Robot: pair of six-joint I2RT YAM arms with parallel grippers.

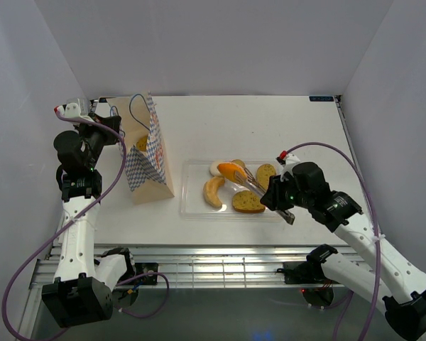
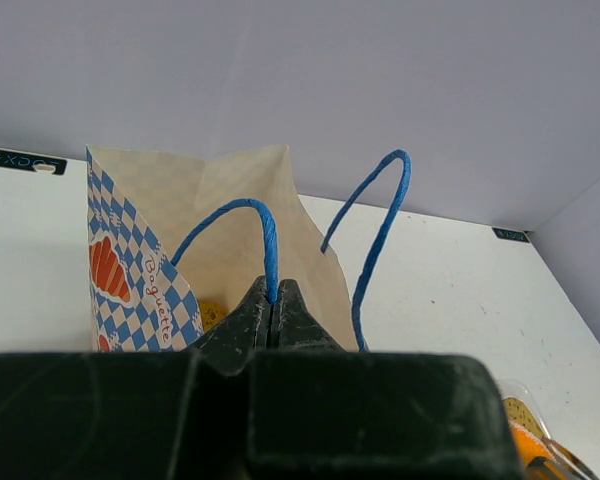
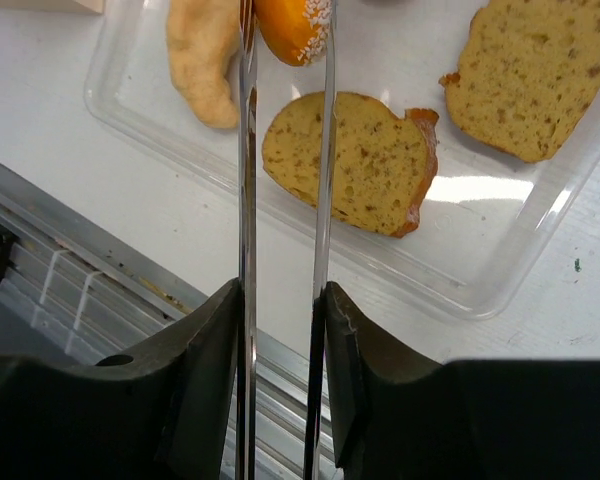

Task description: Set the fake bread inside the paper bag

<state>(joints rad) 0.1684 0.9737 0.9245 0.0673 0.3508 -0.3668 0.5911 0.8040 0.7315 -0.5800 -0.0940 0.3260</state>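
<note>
- The tall tan paper bag (image 1: 148,160) with blue-and-white chequered sides stands upright on the left part of the white table (image 1: 270,121), its mouth open.
- The left gripper (image 2: 273,302) is pinched fully together on one thin blue cord handle (image 2: 266,225) of the bag. The second handle (image 2: 380,225) arches free beside it.
- A yellowish bread piece (image 2: 212,315) shows down inside the bag (too hidden to tell which kind).
- The right gripper (image 3: 285,300) is clamped around a pair of thin metal tongs (image 3: 246,180), its fingers pressing the two blades nearly parallel.
- The tong tips hold a glossy orange oval roll (image 3: 295,25) with a white speckled end, above the clear flat plastic tray (image 3: 480,290).
- In the tray lie a pale crescent (image 3: 205,55), a brown toast slice (image 3: 355,160) just beside the blades, and a second toast slice (image 3: 530,85) towards the far corner.
- A small white bun (image 1: 216,168) sits at the tray's far-left edge, touching the roll in the top view.
- The tray is just right of the bag, apart from it.
</note>
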